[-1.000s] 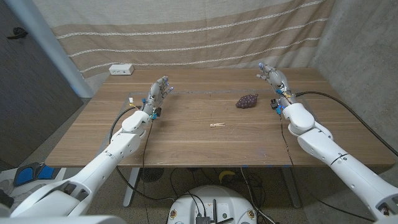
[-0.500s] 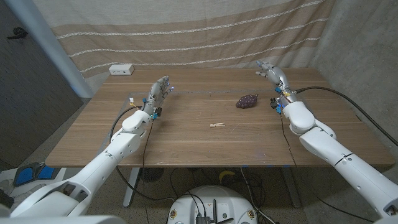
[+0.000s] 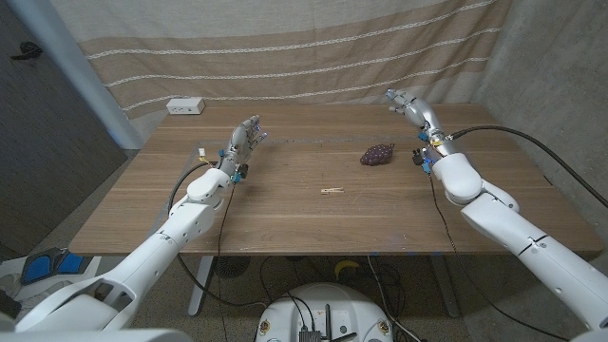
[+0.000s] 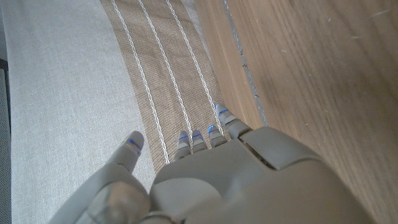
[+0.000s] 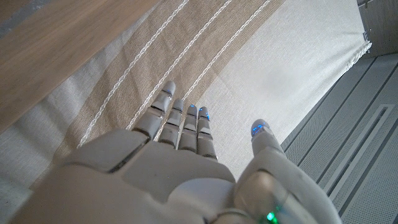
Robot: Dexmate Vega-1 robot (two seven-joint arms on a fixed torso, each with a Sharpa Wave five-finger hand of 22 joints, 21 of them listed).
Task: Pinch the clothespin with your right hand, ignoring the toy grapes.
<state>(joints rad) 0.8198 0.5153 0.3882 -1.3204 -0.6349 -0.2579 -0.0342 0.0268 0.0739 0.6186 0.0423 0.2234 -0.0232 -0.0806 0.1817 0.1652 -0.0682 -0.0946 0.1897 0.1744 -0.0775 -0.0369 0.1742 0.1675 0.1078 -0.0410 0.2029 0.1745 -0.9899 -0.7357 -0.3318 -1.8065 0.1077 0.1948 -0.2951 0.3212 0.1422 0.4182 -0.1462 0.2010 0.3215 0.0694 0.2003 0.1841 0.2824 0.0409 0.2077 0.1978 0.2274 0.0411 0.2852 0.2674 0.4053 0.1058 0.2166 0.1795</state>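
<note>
Table: wooden table (image 3: 285, 204) sitting before a striped curtain
Clothespin: clothespin (image 3: 332, 191) lying mid-table, near grapes (image 3: 377, 154); looking light, stiff, springy; pinch its tail ends
Right hand: right hand (image 3: 410, 106) hovering, fingers spread, holding nothing

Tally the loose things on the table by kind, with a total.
Small wooden clothespin: 1
Bunch of dark purple toy grapes: 1
White rectangular box at the far left corner: 1
Total: 3
</note>
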